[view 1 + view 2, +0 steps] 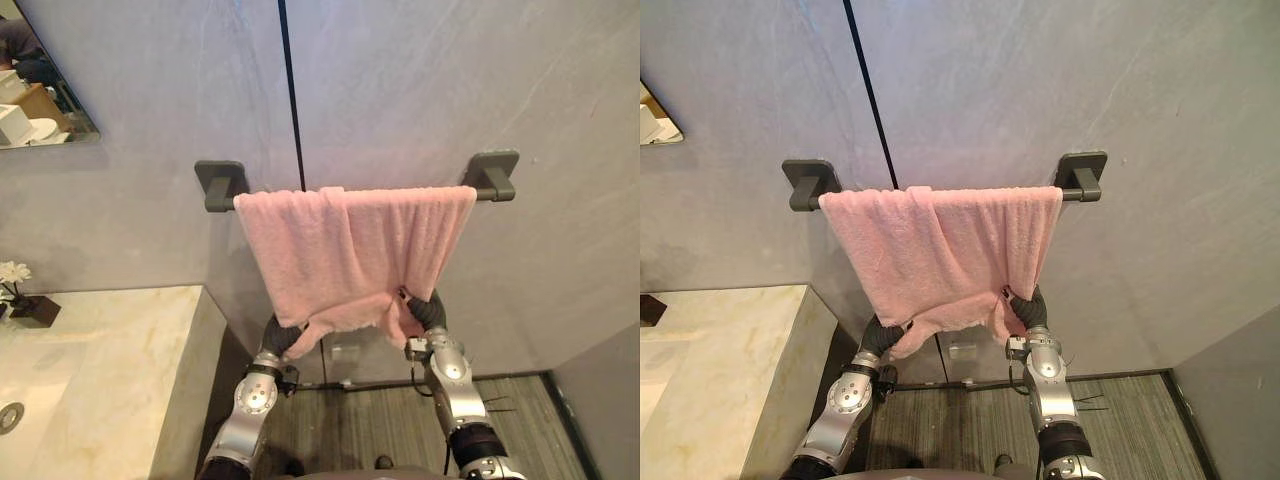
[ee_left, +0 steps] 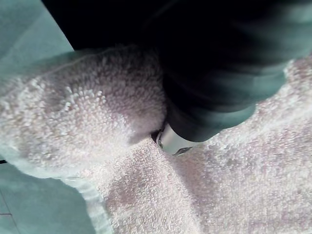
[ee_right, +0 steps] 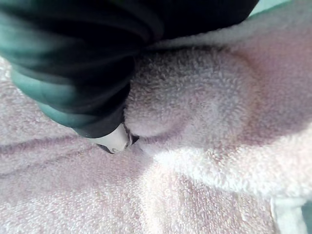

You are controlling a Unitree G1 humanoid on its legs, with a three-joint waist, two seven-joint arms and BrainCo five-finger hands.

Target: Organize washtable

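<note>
The pink towel (image 1: 350,250) hung over a dark grey bar (image 1: 492,191) on the far wall. It was draped unevenly, spread wide along the bar and gathered into a narrower, rumpled lower edge. Its cloth was thick looped terry, soft and nubbly up close, with a flat woven hem along one border.

The left hand (image 1: 283,335) reached up under the towel's lower left corner and the right hand (image 1: 428,312) under its lower right corner. Each dark ribbed cover pressed into the pile, with the rest buried in folds. In the wrist views the terry bulged around the left hand (image 2: 219,97) and the right hand (image 3: 83,83) alike — whether either was closed on the cloth could not be told.

The bar ended in two blocky, rounded brackets (image 1: 222,183) fixed to the wall (image 1: 450,80), which was smooth matte grey with faint pale veins and split by a thin black vertical seam (image 1: 291,90). At near left stood a counter (image 1: 110,360) of glossy cream marble with tan veining and a round metal drain (image 1: 8,417). On its far edge sat a white flower (image 1: 15,272) in a dark square block (image 1: 35,311). A mirror (image 1: 40,90) showed at far left. Below lay a floor (image 1: 380,420) of grey wood-grain planks.
</note>
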